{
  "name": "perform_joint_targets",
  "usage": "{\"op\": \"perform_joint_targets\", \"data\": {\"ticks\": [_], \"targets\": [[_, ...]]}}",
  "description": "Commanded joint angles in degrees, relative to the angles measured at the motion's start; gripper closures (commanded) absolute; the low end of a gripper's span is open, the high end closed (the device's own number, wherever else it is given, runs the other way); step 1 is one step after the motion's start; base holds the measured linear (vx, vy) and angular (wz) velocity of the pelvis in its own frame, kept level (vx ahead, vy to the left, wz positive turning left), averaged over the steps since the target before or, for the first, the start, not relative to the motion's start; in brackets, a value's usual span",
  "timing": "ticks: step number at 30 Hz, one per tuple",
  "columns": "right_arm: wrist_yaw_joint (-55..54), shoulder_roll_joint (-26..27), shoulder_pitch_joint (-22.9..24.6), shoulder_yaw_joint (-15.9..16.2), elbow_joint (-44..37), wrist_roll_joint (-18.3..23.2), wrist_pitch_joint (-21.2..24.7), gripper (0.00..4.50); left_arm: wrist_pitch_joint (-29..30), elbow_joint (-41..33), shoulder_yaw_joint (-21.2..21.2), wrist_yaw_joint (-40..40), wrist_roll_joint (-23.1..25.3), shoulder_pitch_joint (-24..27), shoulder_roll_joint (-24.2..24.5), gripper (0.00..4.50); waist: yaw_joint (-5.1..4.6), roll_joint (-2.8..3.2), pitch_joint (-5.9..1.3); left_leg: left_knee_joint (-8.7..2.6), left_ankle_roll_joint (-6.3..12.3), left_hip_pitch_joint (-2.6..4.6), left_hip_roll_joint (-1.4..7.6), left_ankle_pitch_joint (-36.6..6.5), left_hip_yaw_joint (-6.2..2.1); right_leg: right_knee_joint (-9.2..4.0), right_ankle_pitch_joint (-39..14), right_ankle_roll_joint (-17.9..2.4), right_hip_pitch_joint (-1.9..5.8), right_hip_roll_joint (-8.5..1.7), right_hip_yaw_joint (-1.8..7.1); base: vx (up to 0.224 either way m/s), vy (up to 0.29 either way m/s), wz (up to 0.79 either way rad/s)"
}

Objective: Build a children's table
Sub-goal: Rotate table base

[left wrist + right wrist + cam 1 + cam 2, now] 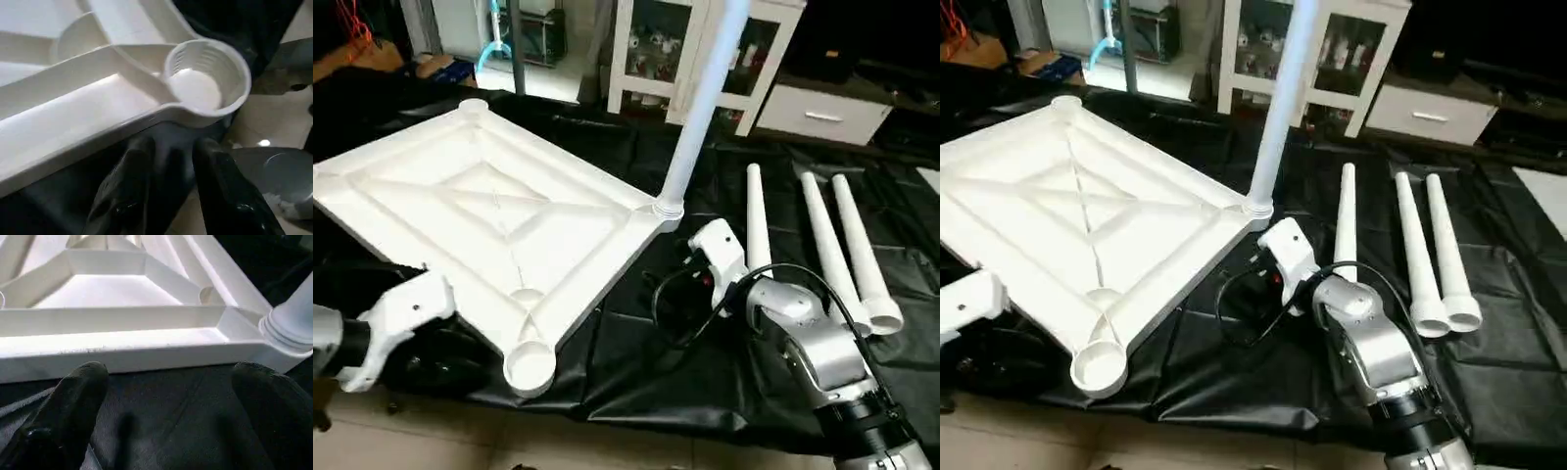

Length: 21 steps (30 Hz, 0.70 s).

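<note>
**Ana:** While the left gripper (168,188) keeps its two black fingers (124,196) only partly apart, they hold nothing; between them one sees just the black sheet (636,362). Right beyond the tips is the empty near corner socket (205,78) of the table top (480,211).

**Ben:** And the right gripper (166,411)?

**Ana:** Its fingers (80,391) stand very wide and also hold nothing. They point at the side edge of the top, near the corner where one leg (700,108) stands upright in its socket.

**Ben:** So where is the rest of the table?

**Ana:** The top lies with the ribbed underside up on the black sheet, its near corner just short of the sheet's front edge. Three loose legs (832,250) lie side by side on the sheet, to the right of the top and apart from it.

**Ben:** Which step is this, in your opinion?

**Ana:** I judge that one leg of four is mounted, and the second is not yet in hand. The next move probably asks the right gripper to close on the side edge of the top by the mounted leg, while the left moves to the near corner.
</note>
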Motion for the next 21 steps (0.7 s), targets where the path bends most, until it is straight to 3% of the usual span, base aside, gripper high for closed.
{"op": "perform_joint_targets", "data": {"ticks": [1, 7, 9, 14, 19, 20, 21], "targets": [[0.5, -0.5, -0.3, 0.1, 0.5, -1.0, -0.4, 0.0, 0.5, -1.9, -1.7, 0.8, -0.2, 0.5, -0.2, 2.94, -0.16, 2.01, -2.5, -5.24, -2.3, 0.37, 0.66, -17.8, 0.03, -3.96, -19.4, -7.3, 2.38, -2.15, 2.08, 0.0, 0.0, 0.0], [0.5, -1.0, 0.3, -0.2, -0.2, -0.9, -0.4, 0.0, 0.6, -2.4, -7.6, 2.4, 3.0, -0.2, -1.5, 2.94, -0.17, 2.15, -2.75, -4.98, -2.32, 0.37, 0.6, -16.2, 0.12, -3.7, -16.8, -7.7, 2.52, -1.95, 2.17, 0.0, 0.0, 0.0], [0.3, -1.1, 0.4, -0.3, -0.2, -0.8, -0.4, 0.0, -0.4, -0.8, -10.0, 4.4, 4.4, -2.0, -3.7, 2.94, -0.01, 2.39, -2.83, -4.87, -2.43, 0.64, 0.59, -15.8, 0.2, -3.66, -15.7, -8.0, 2.4, -1.9, 2.19, 0.0, 0.0, 0.0], [0.0, -1.4, 0.8, -0.9, -0.5, -0.9, -0.3, 0.0, -2.7, 5.9, -14.5, 11.9, 9.2, -7.2, -11.0, 2.94, 0.03, 2.36, -3.04, -4.71, -2.61, 0.4, 0.41, -15.0, 0.18, -3.61, -14.5, -8.1, 2.8, -1.84, 2.19, 0.0, 0.0, 0.0], [-0.2, -1.8, 1.4, -1.4, -1.2, -0.7, 0.0, 0.0, -2.8, 9.0, -15.7, 16.3, 11.6, -10.3, -14.3, 2.94, 0.04, 1.95, -2.95, -4.72, -2.21, 0.14, 0.3, -16.3, 0.01, -3.99, -18.1, -7.2, 3.0, -1.93, 2.14, 0.0, 0.0, 0.0], [-0.4, -2.0, 1.7, -1.6, -1.5, -0.6, 0.2, 0.0, -3.5, 10.4, -16.2, 17.8, 12.6, -11.9, -15.6, 2.94, 0.05, 2.31, -2.81, -4.74, -2.29, 0.33, 0.34, -17.8, -0.05, -4.3, -21.0, -6.5, 2.74, -1.93, 2.11, 0.0, 0.0, 0.0], [-0.4, -2.0, 1.7, -1.6, -1.5, -0.6, 0.2, 0.0, -3.5, 10.4, -16.2, 17.8, 12.6, -11.9, -15.6, 2.94, 0.15, 2.12, -2.9, -4.5, -2.21, 0.74, 0.32, -18.7, 0.02, -4.6, -22.4, -6.1, 2.41, -1.97, 2.08, 0.0, 0.0, 0.0]]}}
